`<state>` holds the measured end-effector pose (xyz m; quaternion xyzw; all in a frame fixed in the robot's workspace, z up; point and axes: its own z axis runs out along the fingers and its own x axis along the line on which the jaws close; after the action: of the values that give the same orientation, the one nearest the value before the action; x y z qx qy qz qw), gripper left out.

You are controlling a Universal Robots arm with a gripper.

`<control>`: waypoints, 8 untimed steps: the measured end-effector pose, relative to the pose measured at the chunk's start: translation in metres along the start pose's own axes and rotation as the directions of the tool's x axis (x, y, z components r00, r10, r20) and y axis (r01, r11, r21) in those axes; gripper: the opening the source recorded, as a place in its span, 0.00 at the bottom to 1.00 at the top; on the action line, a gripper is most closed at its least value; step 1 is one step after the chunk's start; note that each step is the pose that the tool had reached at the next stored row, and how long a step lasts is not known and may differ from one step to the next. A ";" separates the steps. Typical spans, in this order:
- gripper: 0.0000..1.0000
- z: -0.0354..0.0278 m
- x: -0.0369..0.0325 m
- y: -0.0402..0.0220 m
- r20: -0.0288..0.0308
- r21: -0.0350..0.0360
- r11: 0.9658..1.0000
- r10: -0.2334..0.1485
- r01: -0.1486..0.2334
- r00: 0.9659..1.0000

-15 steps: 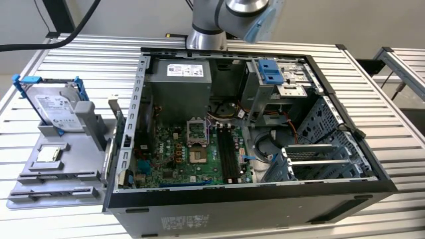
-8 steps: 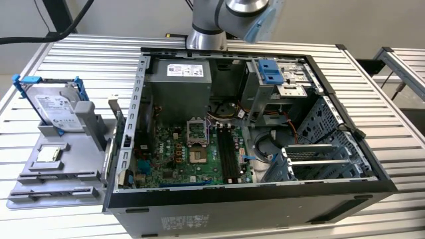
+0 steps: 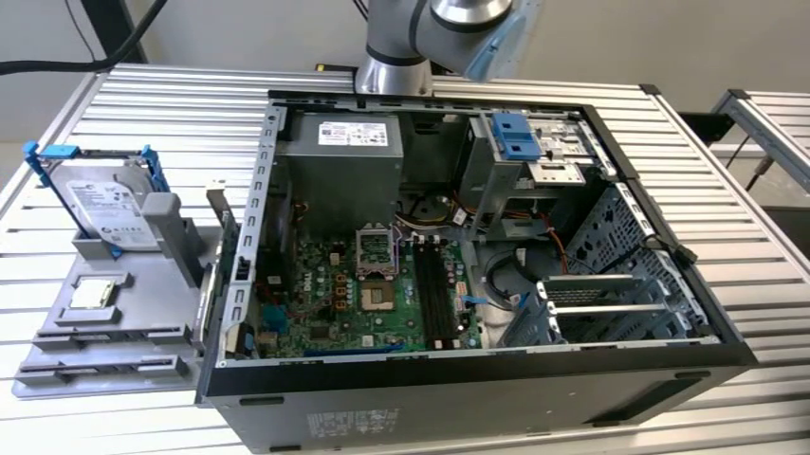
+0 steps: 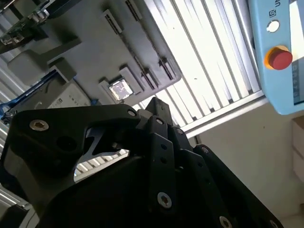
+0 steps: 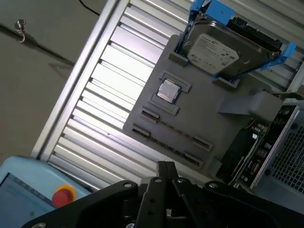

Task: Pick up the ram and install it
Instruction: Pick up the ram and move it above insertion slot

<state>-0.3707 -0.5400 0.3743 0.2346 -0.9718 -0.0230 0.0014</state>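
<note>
The ram is in view; the long slots in the grey fixture (image 5: 204, 109) each hold a stick. My gripper (image 5: 166, 166) is black, and its fingers meet at the tip with nothing seen between them. It also appears in the second wrist view, gripper (image 4: 156, 105). It hangs above the slatted table's edge, beside the fixture and apart from it. In the exterior view the open computer case (image 3: 506, 365) lies on the table. Its green motherboard (image 3: 329, 294) faces up, with black slots (image 3: 433, 284) running along its middle.
The fixture (image 3: 127, 313) sits at the exterior view's left, carrying a silver hard drive (image 3: 108, 204) in a blue bracket and a small square chip (image 3: 95, 296). A light-blue pendant (image 4: 275, 52) with a red button (image 4: 279, 58) lies off the table's edge.
</note>
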 end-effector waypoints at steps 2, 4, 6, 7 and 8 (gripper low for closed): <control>0.00 0.0000 0.0000 0.0000 0.000 0.000 1.000 0.000 0.000 1.000; 0.00 0.0000 0.0000 0.0000 0.000 0.000 1.000 -0.009 0.009 1.000; 0.00 0.0000 0.0000 0.0000 -0.002 0.000 0.999 -0.044 0.044 0.999; 0.00 0.0000 0.0000 0.0000 -0.003 -0.001 0.998 -0.062 0.062 0.998; 0.00 0.0000 0.0000 0.0000 -0.004 -0.001 0.997 -0.080 0.080 0.997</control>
<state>-0.3707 -0.5400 0.3742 0.2734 -0.9616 -0.0229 0.0022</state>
